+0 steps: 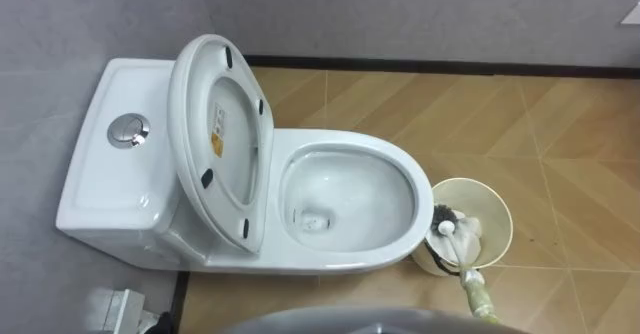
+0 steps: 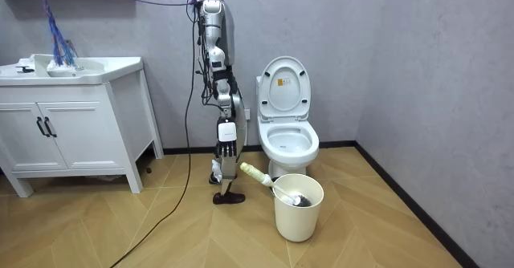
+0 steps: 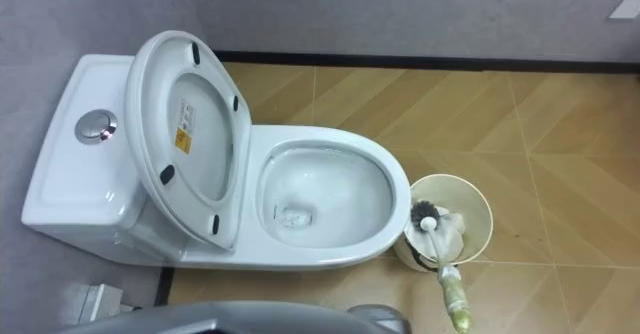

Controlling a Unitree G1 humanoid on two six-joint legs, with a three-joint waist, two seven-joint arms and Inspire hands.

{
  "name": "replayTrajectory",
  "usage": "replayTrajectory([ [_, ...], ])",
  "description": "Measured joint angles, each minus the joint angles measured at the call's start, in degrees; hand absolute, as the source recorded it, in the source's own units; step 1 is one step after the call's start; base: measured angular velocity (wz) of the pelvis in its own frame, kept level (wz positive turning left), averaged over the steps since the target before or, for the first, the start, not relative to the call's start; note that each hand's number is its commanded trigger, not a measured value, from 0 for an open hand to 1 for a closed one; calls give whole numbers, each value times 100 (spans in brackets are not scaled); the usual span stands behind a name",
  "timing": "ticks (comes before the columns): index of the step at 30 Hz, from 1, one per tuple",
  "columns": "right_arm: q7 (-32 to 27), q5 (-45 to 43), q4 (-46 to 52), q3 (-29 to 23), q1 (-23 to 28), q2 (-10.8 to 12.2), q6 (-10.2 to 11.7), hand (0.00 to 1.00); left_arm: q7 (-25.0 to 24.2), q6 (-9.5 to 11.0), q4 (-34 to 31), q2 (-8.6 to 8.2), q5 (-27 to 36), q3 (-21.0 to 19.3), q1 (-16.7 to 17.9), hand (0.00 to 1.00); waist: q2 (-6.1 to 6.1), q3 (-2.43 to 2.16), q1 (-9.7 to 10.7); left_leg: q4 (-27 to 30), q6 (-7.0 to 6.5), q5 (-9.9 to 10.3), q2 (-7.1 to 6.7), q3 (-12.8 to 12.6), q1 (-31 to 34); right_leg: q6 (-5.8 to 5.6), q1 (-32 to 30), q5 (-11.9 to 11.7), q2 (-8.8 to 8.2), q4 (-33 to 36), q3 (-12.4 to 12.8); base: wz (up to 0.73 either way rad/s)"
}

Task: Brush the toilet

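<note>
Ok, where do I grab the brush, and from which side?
Take the brush by its pale green handle end, which leans out over the bucket's near rim; the bristle head sits down inside. Probably come from above, on the robot's side.

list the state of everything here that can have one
toilet seat: raised, leaning back over the tank
toilet bowl: uncovered
brush: head down in the bucket, handle sticking out over the rim
bucket: upright beside the bowl
cabinet doors: shut
right hand: hanging by the robot's side, away from the brush
</note>
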State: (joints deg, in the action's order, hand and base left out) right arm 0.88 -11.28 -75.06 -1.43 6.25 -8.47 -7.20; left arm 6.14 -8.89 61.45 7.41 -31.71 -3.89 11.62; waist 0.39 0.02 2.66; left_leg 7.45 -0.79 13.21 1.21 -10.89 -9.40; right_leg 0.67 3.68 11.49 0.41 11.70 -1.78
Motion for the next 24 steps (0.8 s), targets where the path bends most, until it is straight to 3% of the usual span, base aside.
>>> replayTrajectory([
  [8,-502,260,135,1,21,-6,143,0,225,45,7,-5,82,-45,39,0,-31,-8,-10,18,1,-1,-15,0,-19,1,15,1,2,-3,9,-2],
  [11,-781,593,167,-307,8,36,203,0,246,54,-5,-5,98,-54,37,0,-38,-6,1,26,1,-1,-16,-2,-19,0,15,1,-3,-12,3,0],
  [15,-1195,1719,269,-898,68,97,331,0,410,126,-5,-29,79,-276,22,0,-64,3,33,27,1,-1,-9,-11,-28,5,-2,5,7,15,38,-3],
  [18,-1474,2406,488,-1010,92,99,396,0,630,187,-6,-25,112,-303,26,0,-81,7,19,19,3,3,4,-89,-2,8,-91,8,32,81,127,-13],
  [24,-2133,2740,1245,-1230,85,89,568,0,751,433,2,32,310,-315,43,0,-98,-8,33,4,11,44,19,-163,-6,12,-143,-9,64,103,184,-9],
])
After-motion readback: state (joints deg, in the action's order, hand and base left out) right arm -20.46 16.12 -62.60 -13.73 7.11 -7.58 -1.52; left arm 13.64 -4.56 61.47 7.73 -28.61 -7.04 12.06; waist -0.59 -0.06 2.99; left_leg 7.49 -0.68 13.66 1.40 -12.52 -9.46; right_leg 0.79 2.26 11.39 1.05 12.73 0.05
